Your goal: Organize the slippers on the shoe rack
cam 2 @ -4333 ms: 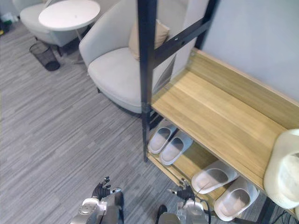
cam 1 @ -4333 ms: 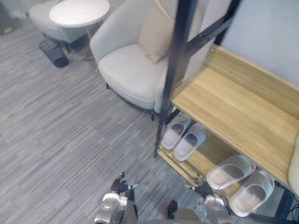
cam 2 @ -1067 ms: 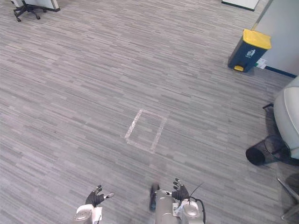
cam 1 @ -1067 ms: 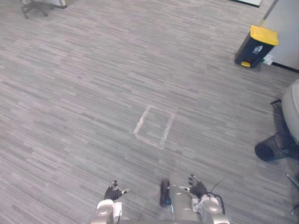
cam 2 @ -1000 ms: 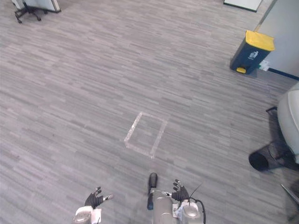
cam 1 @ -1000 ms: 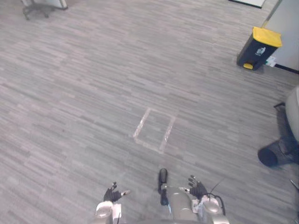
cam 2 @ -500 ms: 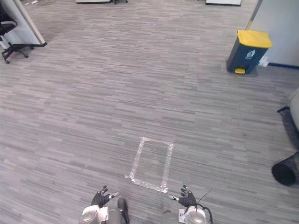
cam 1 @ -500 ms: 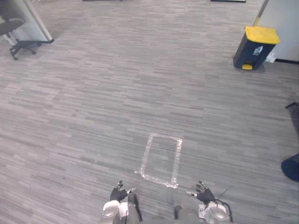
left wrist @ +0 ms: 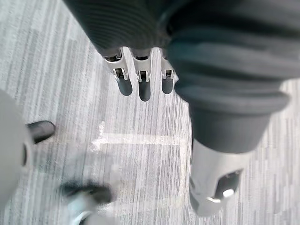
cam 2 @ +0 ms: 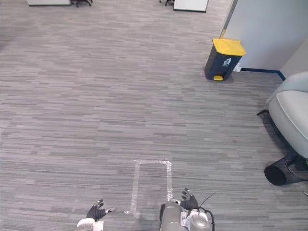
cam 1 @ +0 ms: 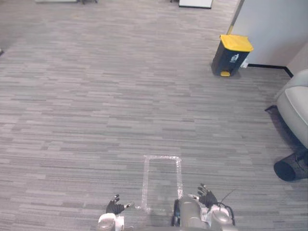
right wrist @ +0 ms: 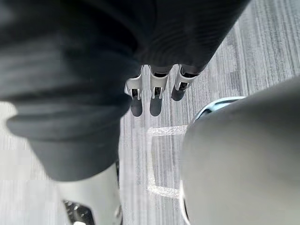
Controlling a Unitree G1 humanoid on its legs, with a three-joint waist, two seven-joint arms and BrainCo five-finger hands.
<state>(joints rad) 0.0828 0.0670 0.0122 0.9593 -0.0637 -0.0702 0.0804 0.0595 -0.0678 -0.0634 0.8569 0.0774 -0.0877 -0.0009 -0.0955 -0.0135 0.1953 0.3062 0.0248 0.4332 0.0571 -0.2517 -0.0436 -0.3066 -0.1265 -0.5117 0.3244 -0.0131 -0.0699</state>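
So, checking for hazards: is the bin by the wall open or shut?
Shut: the yellow lid lies down on the dark bin, no gap showing.

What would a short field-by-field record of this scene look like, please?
floor: grey striped carpet
floor mark: pale tape rectangle, just ahead of both hands
bin: dark with a yellow lid, far right, by the wall
armchair: pale, at the right edge
wastebasket: dark, on the floor beside the armchair
left hand: low, fingers straight, holding nothing
right hand: low, fingers straight, holding nothing
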